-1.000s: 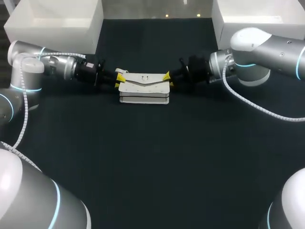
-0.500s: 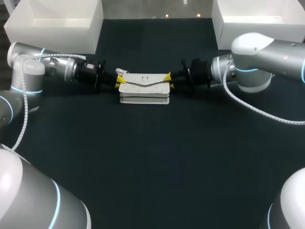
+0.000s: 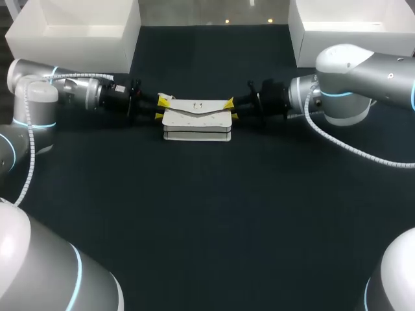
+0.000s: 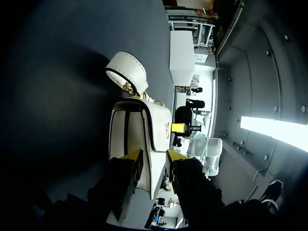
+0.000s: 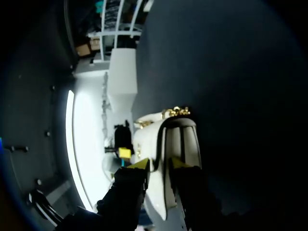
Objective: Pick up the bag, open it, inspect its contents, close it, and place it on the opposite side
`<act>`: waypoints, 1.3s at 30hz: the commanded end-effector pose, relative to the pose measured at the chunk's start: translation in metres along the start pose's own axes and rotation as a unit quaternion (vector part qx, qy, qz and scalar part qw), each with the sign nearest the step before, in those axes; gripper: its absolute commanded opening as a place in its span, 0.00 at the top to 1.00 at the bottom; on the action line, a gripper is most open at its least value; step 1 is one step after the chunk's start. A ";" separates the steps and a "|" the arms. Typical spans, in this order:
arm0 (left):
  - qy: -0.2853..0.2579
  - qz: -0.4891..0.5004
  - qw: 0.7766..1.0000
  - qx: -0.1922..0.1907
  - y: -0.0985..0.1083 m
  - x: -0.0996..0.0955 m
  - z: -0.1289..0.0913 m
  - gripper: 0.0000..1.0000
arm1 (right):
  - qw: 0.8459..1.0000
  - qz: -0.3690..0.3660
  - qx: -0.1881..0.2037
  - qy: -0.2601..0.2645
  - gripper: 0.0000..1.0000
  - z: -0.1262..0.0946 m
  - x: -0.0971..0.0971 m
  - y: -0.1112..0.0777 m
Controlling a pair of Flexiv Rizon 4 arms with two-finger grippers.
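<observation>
A white flap bag (image 3: 196, 120) lies flat on the dark table, its flap shut and a gold clasp on top. My left gripper (image 3: 159, 108) is at the bag's left end and my right gripper (image 3: 231, 109) at its right end. In the left wrist view the bag (image 4: 139, 125) reaches in between the open left gripper (image 4: 153, 156), and its looped strap (image 4: 127, 72) lies beyond. In the right wrist view the bag (image 5: 178, 137) has its end between the slightly parted fingers of my right gripper (image 5: 159, 163).
A white box (image 3: 71, 29) stands at the back left corner of the table and another white box (image 3: 343, 26) at the back right. Dark bare tabletop (image 3: 207, 214) stretches in front of the bag.
The left gripper's fingers have spread apart at the bag's left end. The right fingers have parted a little. The bag has stayed in place on the table.
</observation>
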State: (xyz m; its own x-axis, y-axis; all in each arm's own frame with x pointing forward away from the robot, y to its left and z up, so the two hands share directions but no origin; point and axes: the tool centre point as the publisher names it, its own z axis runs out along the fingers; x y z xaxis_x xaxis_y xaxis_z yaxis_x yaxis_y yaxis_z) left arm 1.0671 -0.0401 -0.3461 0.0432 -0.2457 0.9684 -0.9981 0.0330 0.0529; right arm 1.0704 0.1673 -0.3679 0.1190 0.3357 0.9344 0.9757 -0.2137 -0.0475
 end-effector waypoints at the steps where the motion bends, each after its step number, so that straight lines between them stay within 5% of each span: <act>1: -0.004 0.007 1.000 0.026 0.020 0.013 -0.006 0.41 | 1.000 -0.007 -0.012 -0.005 0.00 -0.011 0.008 -0.010; 4: -0.003 0.008 1.000 0.028 0.025 0.017 -0.008 0.56 | 1.000 -0.013 -0.015 -0.010 0.00 -0.016 0.012 -0.012; 14: -0.037 -0.030 0.999 0.019 0.033 0.001 -0.001 0.61 | 0.999 -0.018 -0.016 -0.037 0.00 -0.028 0.014 -0.011; 20: -0.037 -0.035 0.999 0.021 0.034 0.000 0.001 0.76 | 0.998 -0.018 -0.017 -0.057 0.00 -0.035 0.012 -0.008; 39: -0.058 -0.039 0.997 0.021 0.026 -0.009 0.004 0.73 | 0.995 -0.022 -0.013 -0.093 0.00 -0.055 0.008 0.000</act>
State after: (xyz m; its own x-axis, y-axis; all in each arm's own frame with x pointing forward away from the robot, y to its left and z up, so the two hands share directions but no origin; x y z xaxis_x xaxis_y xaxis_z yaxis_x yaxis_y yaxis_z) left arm 1.0381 -0.0405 -0.3525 0.1182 -0.3605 0.9252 -0.9930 -0.0346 0.1134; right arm 1.0619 0.1202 -0.3448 0.1075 0.5018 0.8583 0.9755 -0.2198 0.0063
